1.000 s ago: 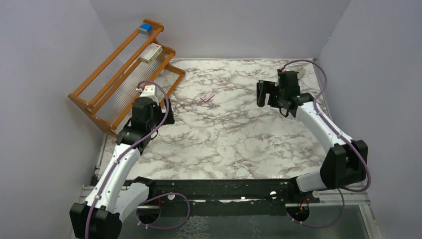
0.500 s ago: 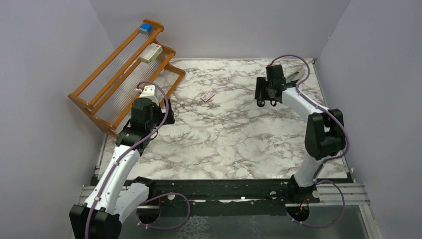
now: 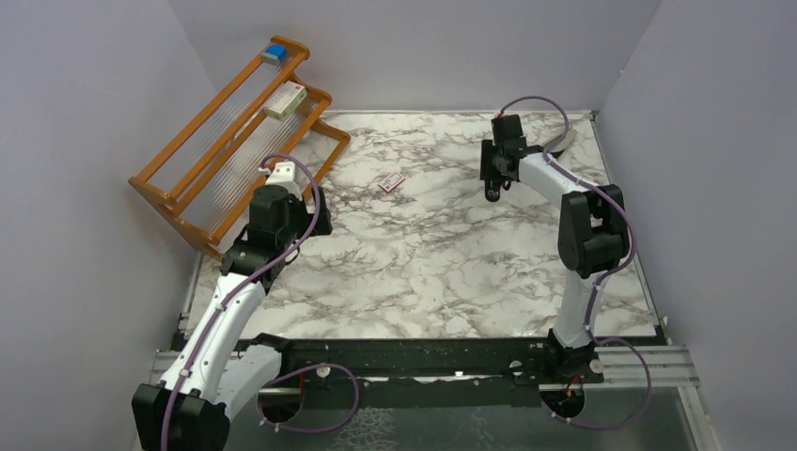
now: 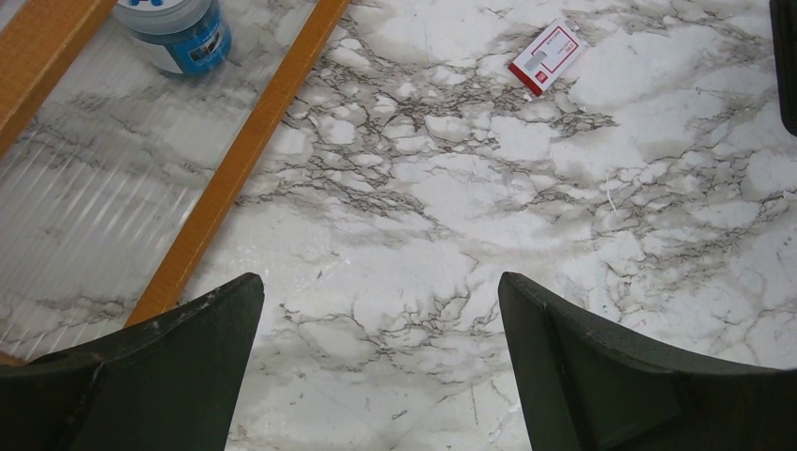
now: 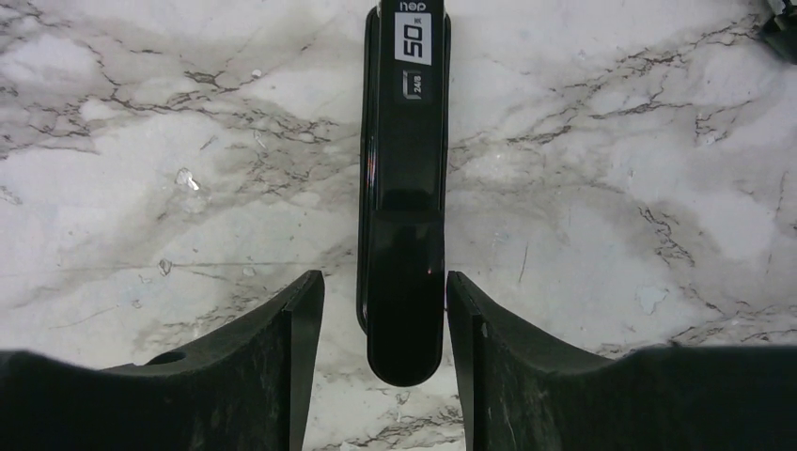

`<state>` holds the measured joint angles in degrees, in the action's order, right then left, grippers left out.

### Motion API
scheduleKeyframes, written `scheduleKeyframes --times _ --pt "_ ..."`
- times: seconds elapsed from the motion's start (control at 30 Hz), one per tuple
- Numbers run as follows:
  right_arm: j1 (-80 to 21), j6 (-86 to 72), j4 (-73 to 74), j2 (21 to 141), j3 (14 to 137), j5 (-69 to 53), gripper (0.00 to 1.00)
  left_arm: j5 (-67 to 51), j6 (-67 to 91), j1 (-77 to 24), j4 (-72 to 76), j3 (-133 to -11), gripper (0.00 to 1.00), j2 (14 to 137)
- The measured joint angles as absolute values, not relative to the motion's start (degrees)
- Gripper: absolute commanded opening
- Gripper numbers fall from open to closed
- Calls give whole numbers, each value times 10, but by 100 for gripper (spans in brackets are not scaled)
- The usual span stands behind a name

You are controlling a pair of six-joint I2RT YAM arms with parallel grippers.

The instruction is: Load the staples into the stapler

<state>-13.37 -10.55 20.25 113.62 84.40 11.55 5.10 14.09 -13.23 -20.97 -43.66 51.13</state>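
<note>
Right wrist view: the stapler (image 5: 404,188) lies flat on the desk (image 5: 141,188), toward its far edge, with bare marble on either side. Around the stapler's end the right gripper (image 5: 385,282) stands open, with a gap on one side. Well apart from the stapler lies the staples packet (image 4: 548,58); the left gripper (image 4: 381,282) gapes wide.

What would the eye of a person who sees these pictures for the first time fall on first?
First the slim black stapler, lying on the marble table at the far right, with the right fingers on either side of it. Next the orange wooden rack at the far left, and the small red-and-white packet lying alone near the table's far middle.
</note>
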Motion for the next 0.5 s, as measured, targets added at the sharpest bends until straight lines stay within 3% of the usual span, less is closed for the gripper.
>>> scheduleKeyframes --times 0.27,0.5 --pt "-134 -98 203 1157 874 117 48 26 141 -133 -203 -432 99 521" --pt "-133 -93 209 1185 895 123 39 22 141 -134 -202 -432 99 524"
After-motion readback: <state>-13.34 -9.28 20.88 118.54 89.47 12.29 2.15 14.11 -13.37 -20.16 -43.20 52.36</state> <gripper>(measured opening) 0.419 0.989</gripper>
